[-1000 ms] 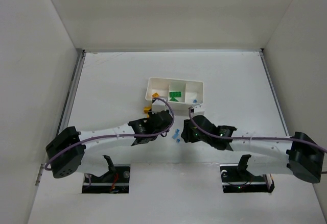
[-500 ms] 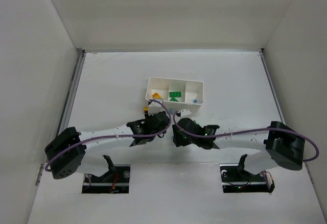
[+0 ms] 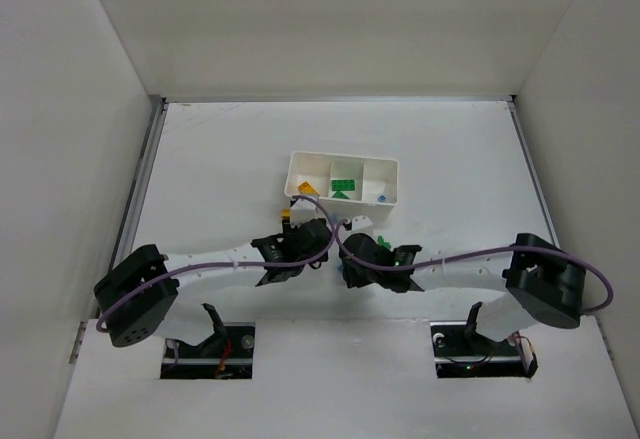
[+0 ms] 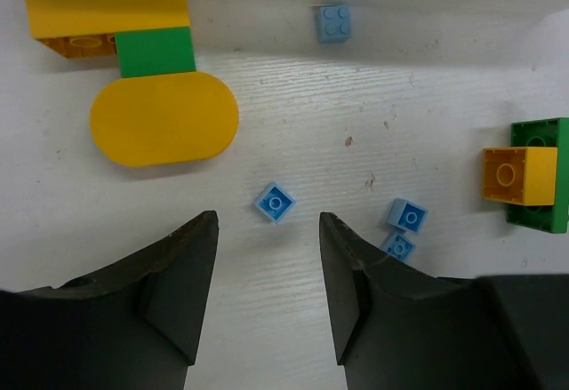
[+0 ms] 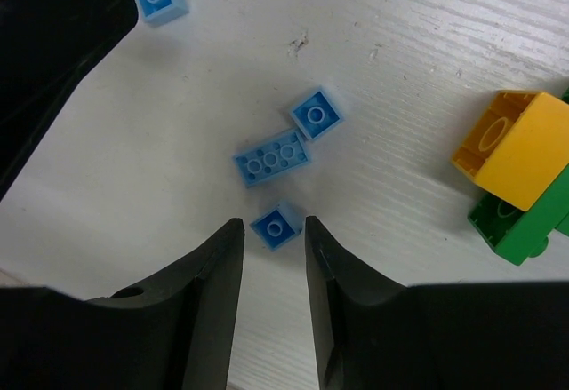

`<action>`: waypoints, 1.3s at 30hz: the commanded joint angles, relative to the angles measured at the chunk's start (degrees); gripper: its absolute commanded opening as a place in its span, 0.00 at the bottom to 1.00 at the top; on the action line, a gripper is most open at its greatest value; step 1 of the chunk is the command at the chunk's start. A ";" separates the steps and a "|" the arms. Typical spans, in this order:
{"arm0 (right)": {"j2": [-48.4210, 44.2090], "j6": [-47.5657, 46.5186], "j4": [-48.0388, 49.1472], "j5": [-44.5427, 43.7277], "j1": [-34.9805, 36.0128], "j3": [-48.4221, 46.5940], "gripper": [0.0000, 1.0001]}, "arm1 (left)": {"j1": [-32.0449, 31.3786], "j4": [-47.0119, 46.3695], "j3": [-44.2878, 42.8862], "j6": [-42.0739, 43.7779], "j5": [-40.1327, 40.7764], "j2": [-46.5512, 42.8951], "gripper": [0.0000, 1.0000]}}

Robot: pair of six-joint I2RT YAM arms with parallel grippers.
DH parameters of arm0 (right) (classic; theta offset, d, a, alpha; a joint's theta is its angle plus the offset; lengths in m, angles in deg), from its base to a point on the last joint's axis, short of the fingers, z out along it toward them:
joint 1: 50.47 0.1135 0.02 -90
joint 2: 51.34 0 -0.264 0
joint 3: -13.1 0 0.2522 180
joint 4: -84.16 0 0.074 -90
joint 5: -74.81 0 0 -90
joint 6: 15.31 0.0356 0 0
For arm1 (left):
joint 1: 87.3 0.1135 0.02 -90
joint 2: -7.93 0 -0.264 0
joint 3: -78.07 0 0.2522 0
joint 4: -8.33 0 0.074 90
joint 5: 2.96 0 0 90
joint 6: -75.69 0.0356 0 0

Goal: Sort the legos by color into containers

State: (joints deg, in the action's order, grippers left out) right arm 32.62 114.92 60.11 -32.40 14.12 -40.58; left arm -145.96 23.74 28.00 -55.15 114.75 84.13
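Overhead view from behind; wrist views close, downward, seemingly sharing blue bricks (image 5: pixel 273 157).

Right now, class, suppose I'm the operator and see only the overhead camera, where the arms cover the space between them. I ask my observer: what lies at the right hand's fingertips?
Observer: A tiny blue brick sits between the tips of the right hand.
Operator: Is it gripped?
Observer: It doesn't look so. The right wrist camera shows thin gaps on both sides of it.
Operator: And the left hand?
Observer: The left hand is open and empty, with a second blue brick just ahead of its fingertips.
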 commanded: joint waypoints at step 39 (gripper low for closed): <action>-5.57 -14.12 5.27 -1.16 -29.49 -14.83 0.33 | -0.10 -7.10 -2.53 2.43 0.07 11.07 0.35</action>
State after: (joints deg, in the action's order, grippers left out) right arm 25.41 102.44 62.25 -33.56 -14.60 -52.38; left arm -145.85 17.38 27.08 -53.55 114.46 94.56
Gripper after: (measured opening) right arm 0.297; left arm 0.351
